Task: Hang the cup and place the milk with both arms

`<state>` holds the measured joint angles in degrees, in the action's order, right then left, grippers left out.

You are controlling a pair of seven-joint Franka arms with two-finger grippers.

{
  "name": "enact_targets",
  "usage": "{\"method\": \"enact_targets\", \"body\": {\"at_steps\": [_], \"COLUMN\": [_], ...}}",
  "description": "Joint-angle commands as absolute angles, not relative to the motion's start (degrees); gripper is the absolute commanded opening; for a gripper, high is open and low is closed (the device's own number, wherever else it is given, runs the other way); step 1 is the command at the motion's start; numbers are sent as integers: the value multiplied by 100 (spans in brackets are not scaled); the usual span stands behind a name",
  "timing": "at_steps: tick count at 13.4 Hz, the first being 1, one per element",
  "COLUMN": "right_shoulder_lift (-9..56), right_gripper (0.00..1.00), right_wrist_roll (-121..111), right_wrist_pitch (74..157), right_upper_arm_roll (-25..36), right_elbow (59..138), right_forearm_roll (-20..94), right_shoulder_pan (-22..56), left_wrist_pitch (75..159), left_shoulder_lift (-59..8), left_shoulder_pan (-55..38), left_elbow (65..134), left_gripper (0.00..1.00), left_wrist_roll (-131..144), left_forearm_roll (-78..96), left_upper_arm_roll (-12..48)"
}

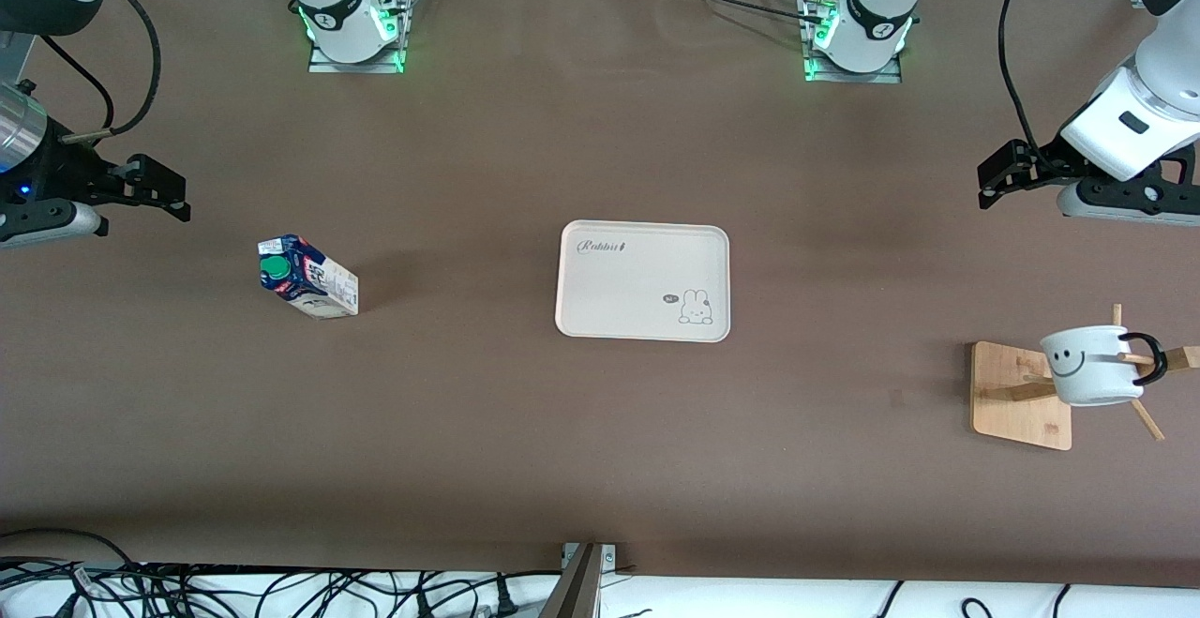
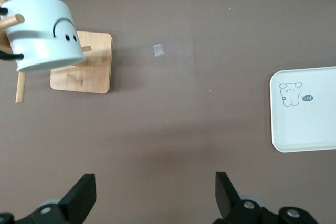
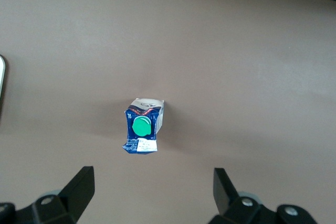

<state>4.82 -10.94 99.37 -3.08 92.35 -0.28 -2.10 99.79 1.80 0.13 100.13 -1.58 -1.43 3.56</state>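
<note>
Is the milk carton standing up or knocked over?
Standing upright. The milk carton rests on its base on the table, green cap facing up toward the right wrist camera.

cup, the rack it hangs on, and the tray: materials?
Cup: looks like glazed ceramic, smooth white with painted black face. Rack: wood, pale grain on its base and pegs. Tray: probably matte plastic or melamine, cream, with printed rabbit.
</note>
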Motion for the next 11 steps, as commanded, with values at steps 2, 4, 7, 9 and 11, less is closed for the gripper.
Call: {"method": "enact_targets", "body": {"at_steps": [2, 4, 7, 9, 11], "right_shoulder_lift": [457, 457, 457, 457, 457], "right_gripper": [100, 100, 100, 100, 100], "right_wrist_roll": [-1186, -1178, -1186, -1178, -1169], "right_wrist_pitch": [9940, 9940, 9940, 9940, 9940], "right_upper_arm_roll": [-325, -325, -325, -325, -325], "right_elbow": [9229, 9229, 9237, 9237, 9237], "right_forearm_roll": [-44, -44, -35, -35, -35], "right_shoulder_pan": [-237, -237, -237, -237, -237], "left_wrist_pitch": [9624, 9624, 9615, 9615, 9615], "left_shoulder_lift": [123, 88, 79, 79, 79], "left_shoulder_pan": [-18, -18, -35, -35, -35], "left_elbow": [9844, 9757, 9730, 9729, 9729], "left_gripper": [100, 100, 100, 100, 100], "left_wrist_roll": [-114, -123, -132, -132, -193], "left_forearm_roll": [-264, -264, -264, -272, -272], "left_upper_arm_roll": [308, 325, 334, 343, 351]}}
